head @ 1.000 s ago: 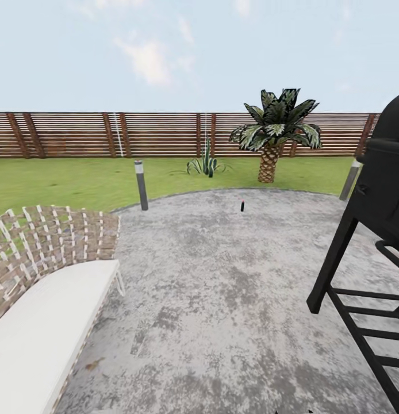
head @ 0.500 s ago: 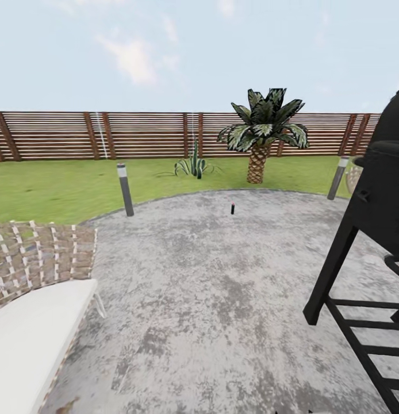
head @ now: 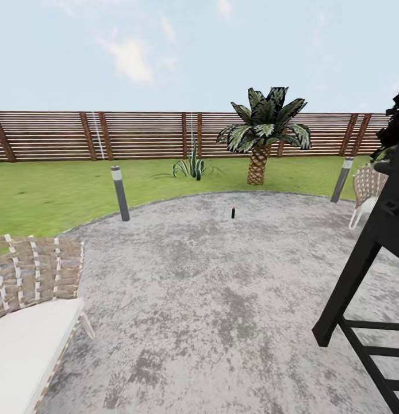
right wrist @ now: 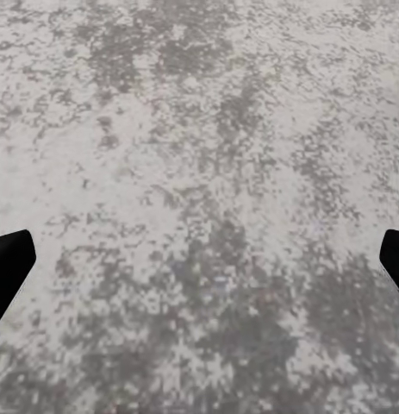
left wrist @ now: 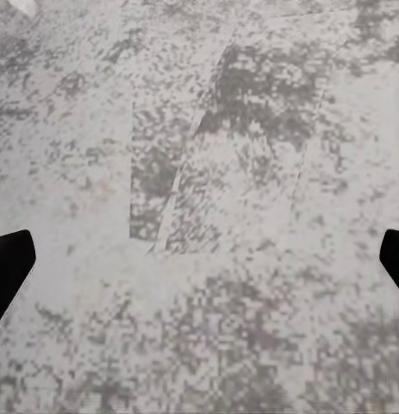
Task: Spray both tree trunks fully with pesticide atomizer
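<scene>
The task is barely beginning; the spray bottle (head: 233, 213) is standing untouched near the patio's (head: 211, 299) far edge, both grippers' jaws are spreading wide and empty, neither tree sprayed.

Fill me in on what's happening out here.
The robot is on a grey paved patio in the garden, holding nothing. Both wrist views look down at bare paving, with the left gripper and right gripper open. A small dark object with a red spot, likely the pesticide atomizer, stands far ahead on the paving, untouched. Beyond it are a short palm, lawn and slatted fence. No thick tree trunk is being sprayed yet.
</scene>
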{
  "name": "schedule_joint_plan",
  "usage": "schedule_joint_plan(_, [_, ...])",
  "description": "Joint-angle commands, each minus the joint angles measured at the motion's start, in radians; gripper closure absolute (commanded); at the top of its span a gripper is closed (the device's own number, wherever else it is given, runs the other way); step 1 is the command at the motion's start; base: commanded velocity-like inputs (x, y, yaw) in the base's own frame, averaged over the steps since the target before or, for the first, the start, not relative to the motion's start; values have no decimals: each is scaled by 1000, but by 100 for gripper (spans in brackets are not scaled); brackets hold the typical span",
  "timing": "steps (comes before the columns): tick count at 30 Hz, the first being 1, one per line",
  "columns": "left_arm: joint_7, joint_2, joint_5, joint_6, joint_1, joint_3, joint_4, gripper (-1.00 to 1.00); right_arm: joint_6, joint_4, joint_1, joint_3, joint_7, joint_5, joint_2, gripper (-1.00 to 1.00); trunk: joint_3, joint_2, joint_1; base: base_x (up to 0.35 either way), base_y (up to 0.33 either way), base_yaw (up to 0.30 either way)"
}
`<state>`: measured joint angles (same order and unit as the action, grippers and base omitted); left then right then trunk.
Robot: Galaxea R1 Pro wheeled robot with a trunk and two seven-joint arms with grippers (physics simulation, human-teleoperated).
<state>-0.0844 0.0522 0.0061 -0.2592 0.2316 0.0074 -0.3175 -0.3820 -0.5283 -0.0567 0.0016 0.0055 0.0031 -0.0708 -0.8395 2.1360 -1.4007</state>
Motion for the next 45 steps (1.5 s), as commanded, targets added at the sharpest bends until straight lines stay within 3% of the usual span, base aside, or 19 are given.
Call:
schedule_joint_plan(1, [0, 0, 0, 0, 0, 0, 0, -100, 0, 1, 0, 0, 0, 0, 0, -100, 0, 0, 0, 339, 0, 0])
schedule_joint_plan(45, [0, 0, 0, 0, 0, 0, 1, -100, -2, 2, 0, 1, -1, 0, 0, -100, 0, 0, 0, 339, 0, 0])
